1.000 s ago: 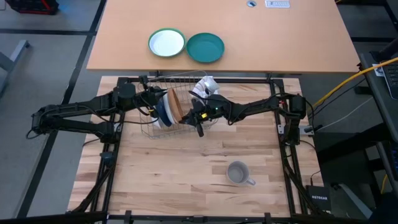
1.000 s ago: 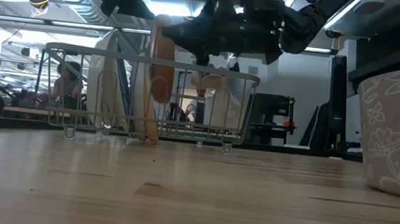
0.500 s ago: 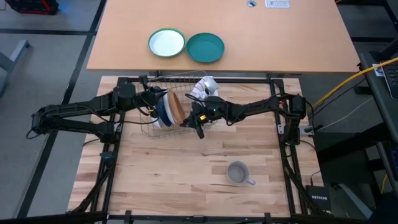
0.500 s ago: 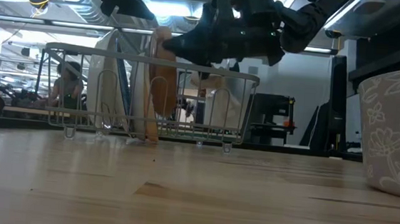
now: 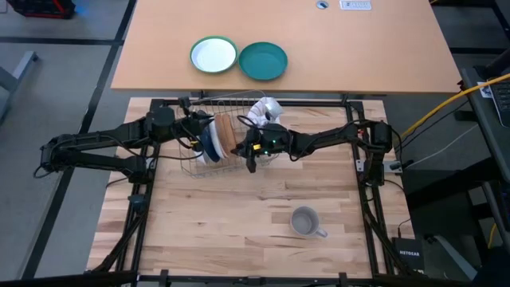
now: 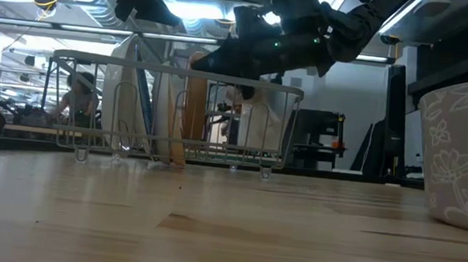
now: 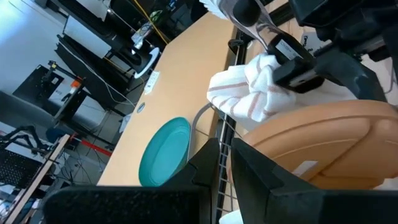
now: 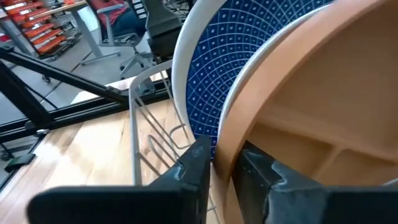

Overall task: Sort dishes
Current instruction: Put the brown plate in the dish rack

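A wire dish rack (image 5: 199, 163) stands at the table's far middle. A white plate (image 6: 119, 97), a dark blue plate (image 8: 249, 68) and a tan wood-coloured plate (image 5: 228, 131) stand on edge in it. My right gripper (image 5: 244, 148) is letting go of the tan plate at the rack's right side. My left gripper (image 5: 196, 129) is above the rack's left side, shut on nothing. A small grey handled mug (image 5: 306, 222) stands upright on the table near the front. It looms at the right of the low view (image 6: 465, 149). My right gripper has the tan plate's rim (image 8: 227, 148) between its two fingers (image 8: 194, 167). It comes from the table's right, slanting down. The plate stands nearly upright on edge in the rack, its lower edge (image 6: 178, 158) down among the wires. My left gripper has nothing between its two fingers (image 7: 205, 167), coming level from the table's left. The rack rests on the table.
A white striped cloth (image 5: 263, 108) lies at the rack's far right corner. On the tan table behind, a green-rimmed white plate (image 5: 213, 56) and a teal plate (image 5: 263, 61) lie flat. A person (image 6: 76, 102) sits in the room beyond.
My right gripper has gone a little toward the table's left and far edge and down, and is now letting go of the tan plate. The plate, leaning and raised above the rack's rim a second ago, has come down into the rack and now stands nearly upright.
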Robot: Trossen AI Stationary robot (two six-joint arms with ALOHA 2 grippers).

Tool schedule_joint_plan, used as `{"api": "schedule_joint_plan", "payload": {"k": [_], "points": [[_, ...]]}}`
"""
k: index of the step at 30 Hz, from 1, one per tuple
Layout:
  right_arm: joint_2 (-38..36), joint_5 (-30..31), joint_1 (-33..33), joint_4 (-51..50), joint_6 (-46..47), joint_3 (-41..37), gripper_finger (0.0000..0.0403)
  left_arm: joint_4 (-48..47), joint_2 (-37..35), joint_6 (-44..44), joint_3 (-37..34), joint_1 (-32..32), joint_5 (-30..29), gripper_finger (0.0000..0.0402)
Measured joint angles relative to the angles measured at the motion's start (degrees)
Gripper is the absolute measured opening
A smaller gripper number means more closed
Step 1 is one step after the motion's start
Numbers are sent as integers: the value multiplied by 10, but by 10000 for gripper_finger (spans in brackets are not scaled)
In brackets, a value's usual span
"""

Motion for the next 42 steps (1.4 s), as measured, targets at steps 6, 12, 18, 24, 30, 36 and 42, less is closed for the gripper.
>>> {"api": "schedule_joint_plan", "payload": {"k": [6, 12, 18, 24, 30, 36, 42], "points": [[0, 0, 0, 1, 0, 0, 83, -1, 0, -1, 0, 0, 0, 33], [0, -11, 0, 1, 0, 0, 111, -1, 0, 1, 0, 0, 0, 33], [0, -12, 0, 4, 32, 0, 140, 0, 0, 1, 0, 0, 0, 33], [0, -32, -1, 3, 52, 0, 151, 0, 0, 9, 0, 0, 0, 33], [0, -41, -1, 0, 122, 0, 151, 1, 0, 15, 0, 0, 0, 33], [0, -27, 0, -7, 183, 7, 152, 1, 0, 15, 0, 0, 0, 33], [1, -22, -1, -1, 188, 33, 152, 2, 0, 15, 0, 0, 0, 33]]}}
